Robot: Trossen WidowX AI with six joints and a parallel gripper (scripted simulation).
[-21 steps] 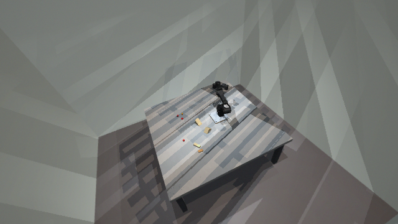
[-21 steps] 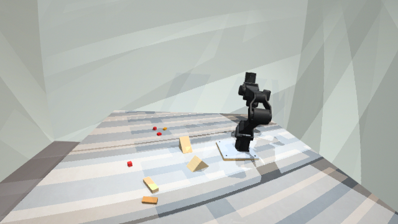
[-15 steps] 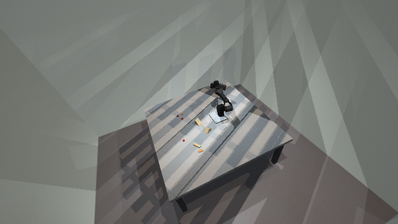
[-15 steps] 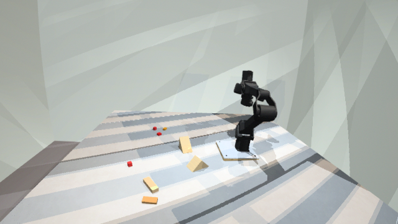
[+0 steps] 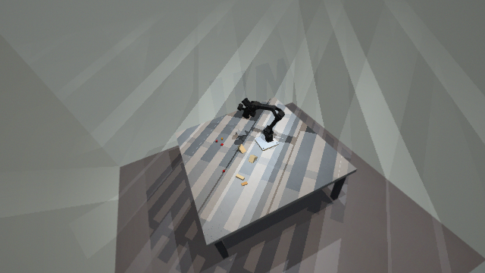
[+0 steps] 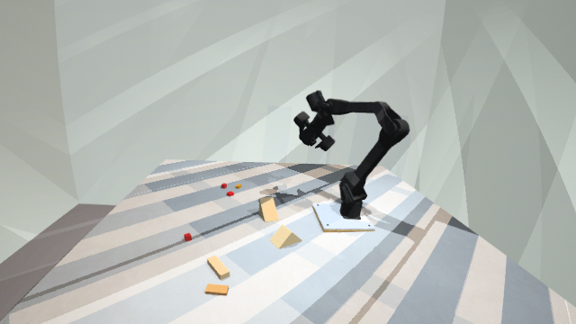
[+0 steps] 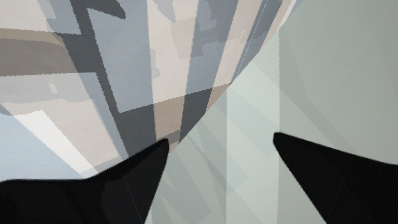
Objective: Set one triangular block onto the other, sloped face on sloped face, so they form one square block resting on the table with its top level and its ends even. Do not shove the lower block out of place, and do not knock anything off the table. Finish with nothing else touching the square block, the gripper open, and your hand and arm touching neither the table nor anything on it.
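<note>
One tan triangular block point(image 5: 242, 149) point(image 6: 269, 210) stands on the table, with a broad face showing and a darker side at its left in the exterior view. A second tan triangular block point(image 5: 252, 158) point(image 6: 283, 238) rests nearer that camera, with its ridge up and a triangular end showing. The two blocks are apart. My gripper point(image 6: 313, 137) point(image 7: 220, 140) is open and empty, high above the table and well clear of both blocks, toward the table's back edge. Neither block shows in the wrist view.
Two flat orange-tan pieces point(image 6: 218, 267) point(image 6: 217, 289) lie nearer the exterior camera. A red cube point(image 6: 187, 237) lies to the left. Two small red pieces point(image 6: 224, 185) point(image 6: 230, 193) and an orange one point(image 6: 238, 185) lie farther back. The arm's white base plate point(image 6: 333, 220) is right of the blocks.
</note>
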